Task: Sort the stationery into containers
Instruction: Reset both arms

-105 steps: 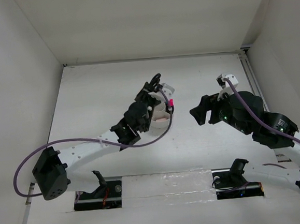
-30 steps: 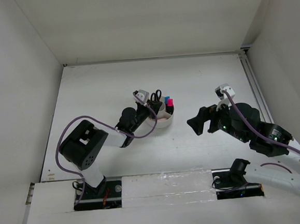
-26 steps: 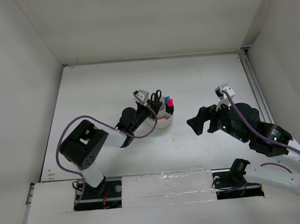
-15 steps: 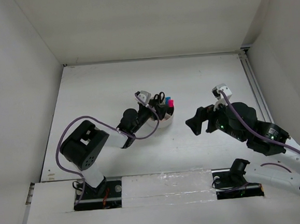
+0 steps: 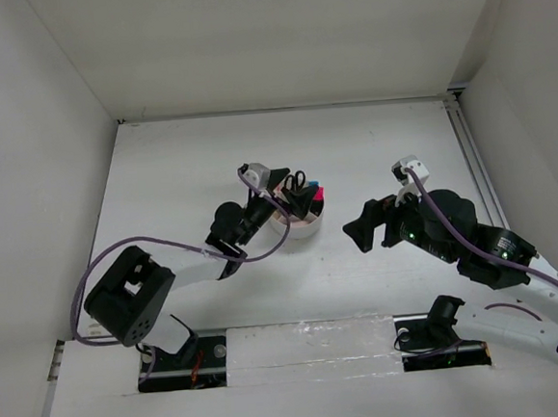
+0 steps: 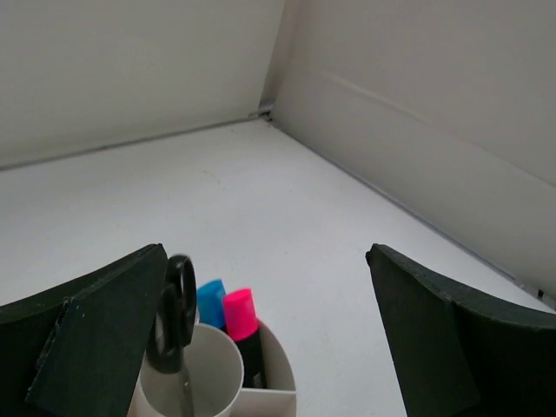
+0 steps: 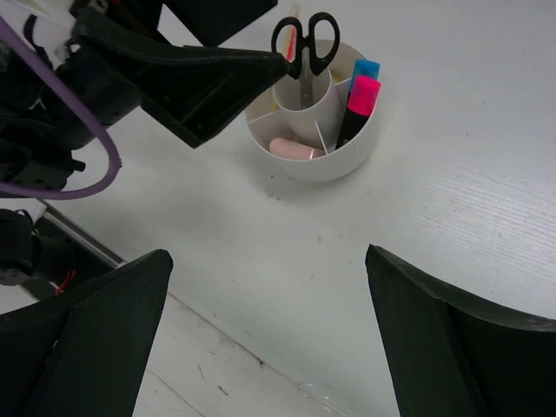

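The round white organizer stands mid-table. In its centre cup black-handled scissors stand upright. A pink-capped marker and a blue-capped marker stand in one wedge, and a pale pink piece lies in another. My left gripper hovers at the organizer's left side, open and holding nothing. In its wrist view the scissors stand just beside its left finger. My right gripper is open and empty, to the right of the organizer and apart from it.
White enclosure walls close in the table on the left, back and right, meeting at a corner. The left arm's purple cable loops near the organizer. A raised strip runs along the near edge between the arm bases.
My left gripper has gone from shut to wide open beside the organizer, and its elbow has swung out to the left. The right gripper has crept slightly left and stays open.
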Action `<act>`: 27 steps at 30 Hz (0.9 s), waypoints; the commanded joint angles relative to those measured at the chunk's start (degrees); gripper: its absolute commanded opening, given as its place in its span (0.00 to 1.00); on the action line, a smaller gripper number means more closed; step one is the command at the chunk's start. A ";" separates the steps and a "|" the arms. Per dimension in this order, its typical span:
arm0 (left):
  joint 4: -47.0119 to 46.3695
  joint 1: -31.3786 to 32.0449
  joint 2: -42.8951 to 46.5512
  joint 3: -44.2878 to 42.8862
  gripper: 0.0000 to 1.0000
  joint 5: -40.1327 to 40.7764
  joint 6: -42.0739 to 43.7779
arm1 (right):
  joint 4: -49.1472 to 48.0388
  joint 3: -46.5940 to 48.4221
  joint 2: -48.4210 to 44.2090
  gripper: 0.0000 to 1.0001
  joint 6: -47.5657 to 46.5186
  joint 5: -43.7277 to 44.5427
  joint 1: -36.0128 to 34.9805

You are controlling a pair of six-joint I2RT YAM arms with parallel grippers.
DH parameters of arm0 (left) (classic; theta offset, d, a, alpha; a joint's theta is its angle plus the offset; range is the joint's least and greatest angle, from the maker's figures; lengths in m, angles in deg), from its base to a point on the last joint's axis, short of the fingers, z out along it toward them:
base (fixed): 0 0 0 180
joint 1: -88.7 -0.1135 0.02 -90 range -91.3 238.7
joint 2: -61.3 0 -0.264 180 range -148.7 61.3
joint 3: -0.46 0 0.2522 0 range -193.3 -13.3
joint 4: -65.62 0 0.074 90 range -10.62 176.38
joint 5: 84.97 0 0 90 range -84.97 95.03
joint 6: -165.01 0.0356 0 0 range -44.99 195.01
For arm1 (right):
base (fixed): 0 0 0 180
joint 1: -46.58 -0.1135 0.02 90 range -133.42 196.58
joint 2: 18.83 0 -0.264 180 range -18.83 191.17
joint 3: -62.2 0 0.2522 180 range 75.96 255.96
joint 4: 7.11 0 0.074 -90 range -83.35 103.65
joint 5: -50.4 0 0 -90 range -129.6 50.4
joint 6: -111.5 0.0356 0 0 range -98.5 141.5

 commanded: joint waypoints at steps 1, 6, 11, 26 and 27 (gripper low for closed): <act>-13.28 0.73 5.19 -0.77 1.00 -1.79 0.36 | -3.94 0.65 -0.19 1.00 -0.59 -0.57 0.37; -3.43 0.73 11.44 -1.92 1.00 2.60 2.03 | -3.07 2.49 0.34 1.00 -1.12 1.53 0.37; 22.58 0.73 21.80 -7.35 1.00 17.60 0.54 | 0.62 6.62 0.87 1.00 -1.64 6.96 0.37; 109.68 0.73 36.57 -31.79 1.00 57.89 -42.16 | 17.76 24.90 0.17 1.00 -2.26 27.90 0.37; 110.92 0.73 39.36 -31.80 1.00 56.85 -42.18 | 18.64 24.91 -0.36 1.00 -2.26 27.90 0.37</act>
